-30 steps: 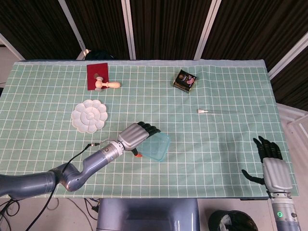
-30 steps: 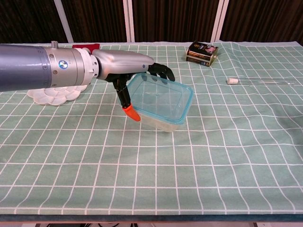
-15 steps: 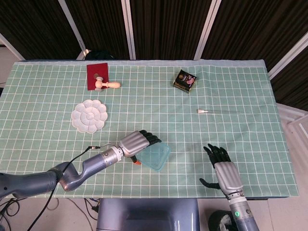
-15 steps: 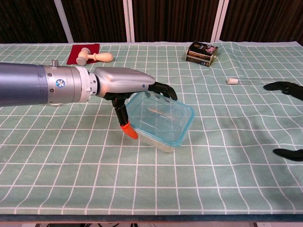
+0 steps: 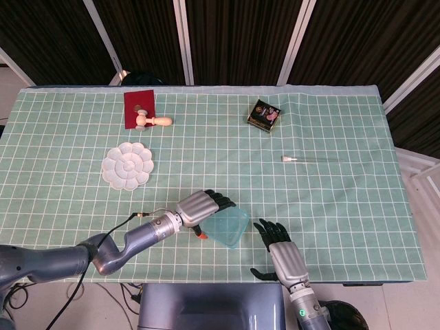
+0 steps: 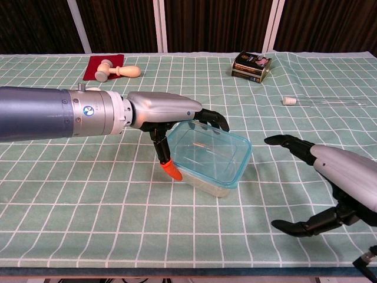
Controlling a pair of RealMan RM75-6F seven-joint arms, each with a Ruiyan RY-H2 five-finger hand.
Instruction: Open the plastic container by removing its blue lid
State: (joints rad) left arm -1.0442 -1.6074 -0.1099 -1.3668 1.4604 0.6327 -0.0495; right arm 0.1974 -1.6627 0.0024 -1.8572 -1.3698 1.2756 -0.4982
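Table (image 5: 344, 199) (green checked cloth): palette (image 5: 128, 163), wooden mallet, tin (image 5: 264, 113).

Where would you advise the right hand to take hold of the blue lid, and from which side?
Probably the blue lid at its right-hand rim, approached from the right: the left hand already grips the container's left edge, while the open right hand waits on that free side.

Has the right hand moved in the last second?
Yes. The right hand has swung in from the table's right edge toward the blue-lidded container, and in the head view it now sits well below the white-capped tube, fingers spread.
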